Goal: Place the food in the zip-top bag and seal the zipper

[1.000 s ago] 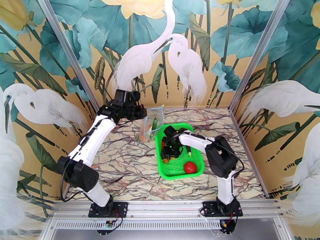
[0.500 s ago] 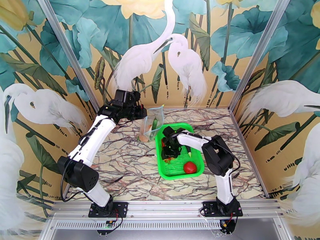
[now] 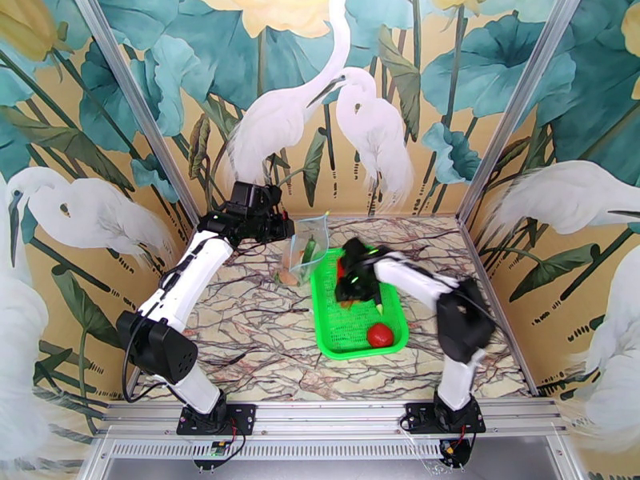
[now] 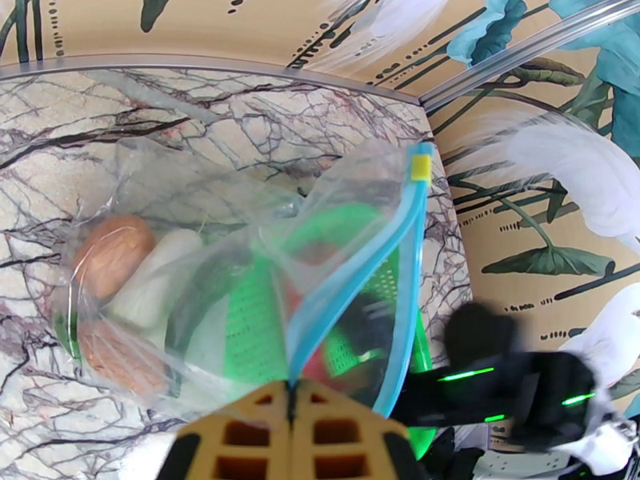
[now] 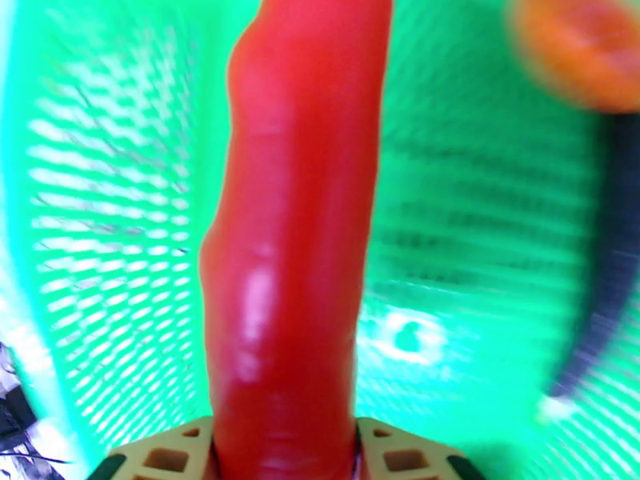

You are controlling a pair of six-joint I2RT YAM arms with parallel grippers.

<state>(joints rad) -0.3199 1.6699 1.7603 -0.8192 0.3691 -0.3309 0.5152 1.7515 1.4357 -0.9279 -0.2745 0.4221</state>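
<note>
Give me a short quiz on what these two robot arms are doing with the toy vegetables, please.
1. True or false: the right tool grips a long red toy chili over the green mesh plastic basket.
2. What does the left tool pinch? A) a metal spoon B) the mouth edge of the clear plastic zip-top bag C) a cardboard box
3. Where does the round red toy tomato lie?
Key: 1 true. 2 B. 3 in the green mesh plastic basket.
</note>
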